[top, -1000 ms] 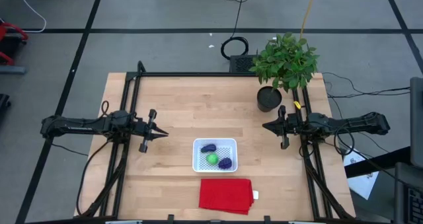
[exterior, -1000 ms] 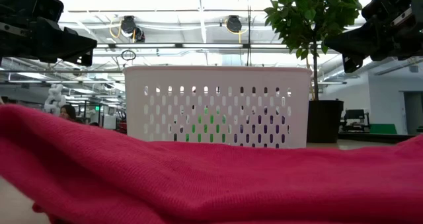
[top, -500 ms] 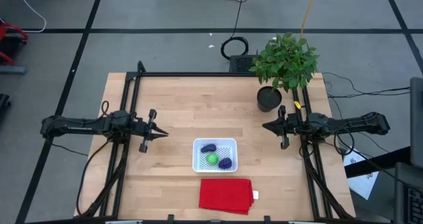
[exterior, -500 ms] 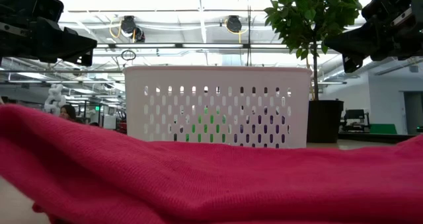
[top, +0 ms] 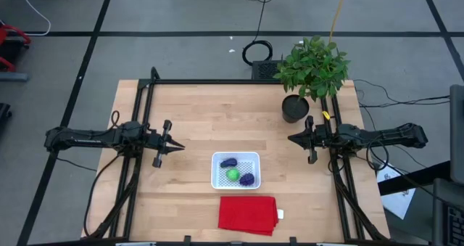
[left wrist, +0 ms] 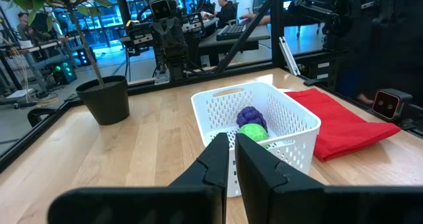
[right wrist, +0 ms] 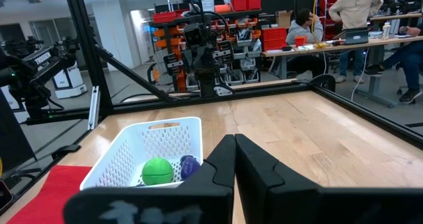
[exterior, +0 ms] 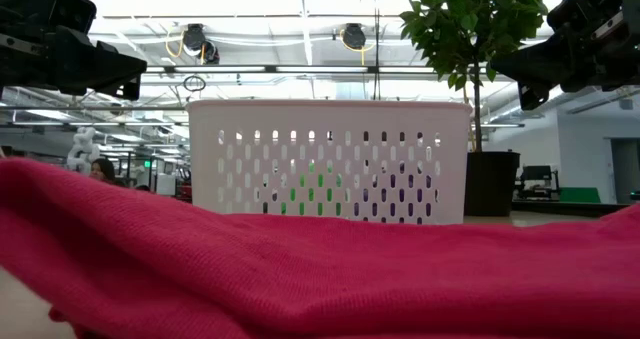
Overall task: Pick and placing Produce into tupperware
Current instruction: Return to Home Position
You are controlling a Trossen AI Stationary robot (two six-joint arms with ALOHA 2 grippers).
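The white perforated tupperware (top: 235,170) sits on the table's near middle. In it lie two dark purple lumps (top: 229,162) (top: 248,178) and the green ball (top: 233,174); the ball (left wrist: 252,133) and a purple lump (left wrist: 249,116) also show in the left wrist view, and the ball (right wrist: 157,170) in the right wrist view. My left gripper (top: 177,146) hovers shut to the container's left, above the table. My right gripper (top: 290,138) hovers shut to the container's right and farther back. Neither touches anything.
A flat red cloth (top: 248,214) lies at the near edge, in front of the container. A potted leafy plant (top: 312,70) stands at the far right corner, close to my right arm. Bare wood (top: 210,115) spreads behind the container. People sit at desks beyond the table.
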